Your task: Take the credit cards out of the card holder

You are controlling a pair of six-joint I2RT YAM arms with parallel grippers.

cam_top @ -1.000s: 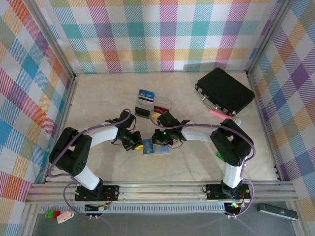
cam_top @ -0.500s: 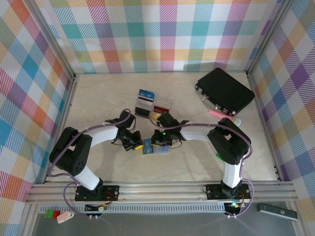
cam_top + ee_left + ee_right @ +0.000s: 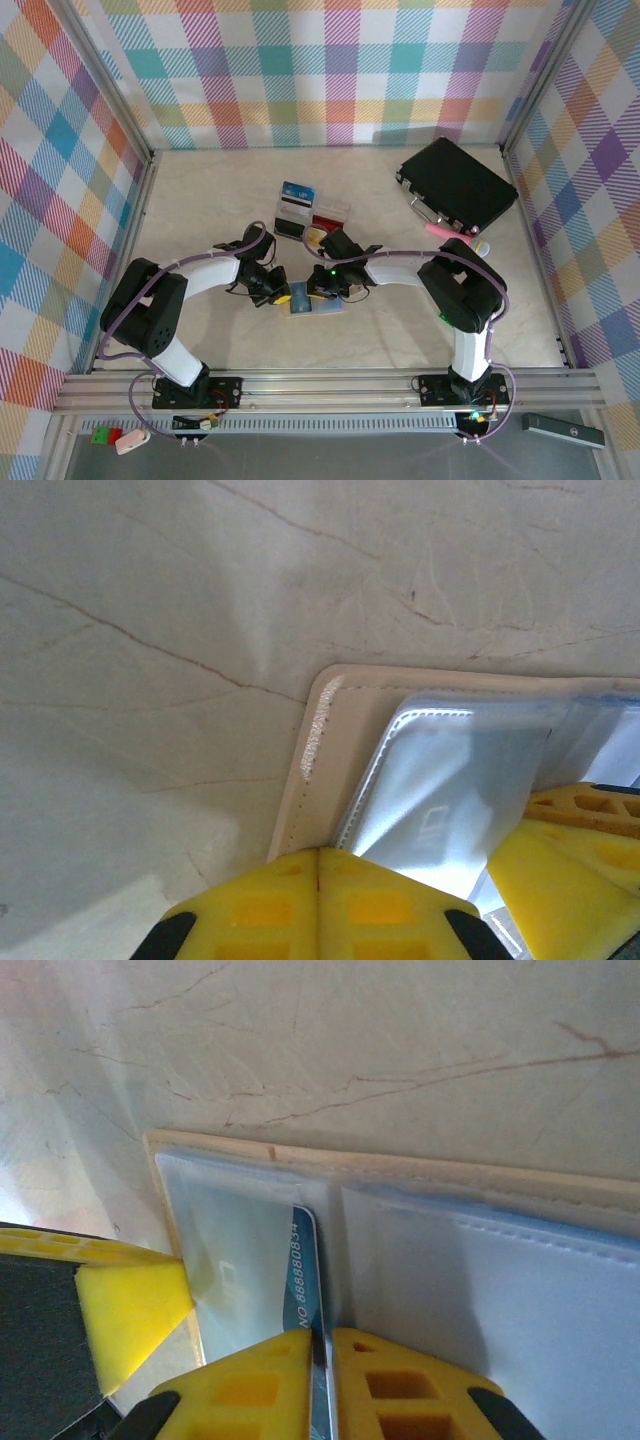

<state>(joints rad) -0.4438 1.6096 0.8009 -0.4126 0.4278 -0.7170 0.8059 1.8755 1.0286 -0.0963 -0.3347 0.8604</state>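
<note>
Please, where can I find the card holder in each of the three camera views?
Top external: the card holder lies low in the middle, between the ends of the two arms.
Left wrist: the card holder takes the lower right, showing its cream corner and a clear pocket.
Right wrist: the card holder spans the middle and lower right; the right gripper is part open around a blue credit card at its fold.
Shared landmark: the pale veined table under it.

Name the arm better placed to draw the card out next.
Right. The right gripper is part open around the blue card poking from the card holder; the left gripper is shut, at the holder's edge.
</note>
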